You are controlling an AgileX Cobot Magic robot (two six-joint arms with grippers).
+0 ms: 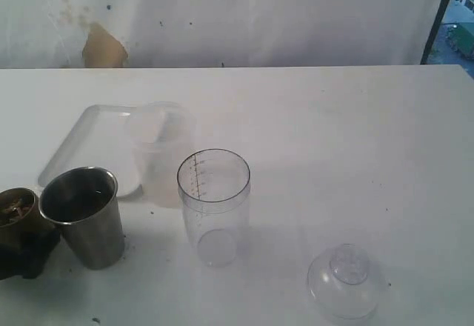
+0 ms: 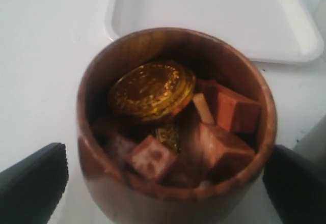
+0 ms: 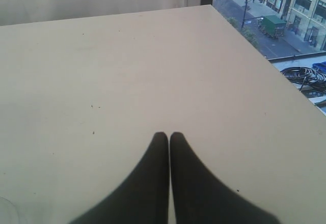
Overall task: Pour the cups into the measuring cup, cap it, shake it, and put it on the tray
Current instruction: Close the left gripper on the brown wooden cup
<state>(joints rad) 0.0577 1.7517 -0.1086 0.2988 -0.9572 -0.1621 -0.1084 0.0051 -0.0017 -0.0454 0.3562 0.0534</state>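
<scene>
The brown cup (image 2: 175,127), flanked by the parted jaws of the left gripper (image 2: 165,183) on the far side of the steel tumbler (image 1: 83,215) from the measuring cup (image 1: 213,204), could be tipped and its heaped contents (image 2: 153,89) spilled if clamped off-centre.

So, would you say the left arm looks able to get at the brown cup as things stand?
Probably yes: the left end effector is open and already straddles the brown cup, with nothing visible in the way.

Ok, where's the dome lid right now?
Exterior view, lower right: the dome lid sits on the table, right of the measuring cup and apart from it.
</scene>
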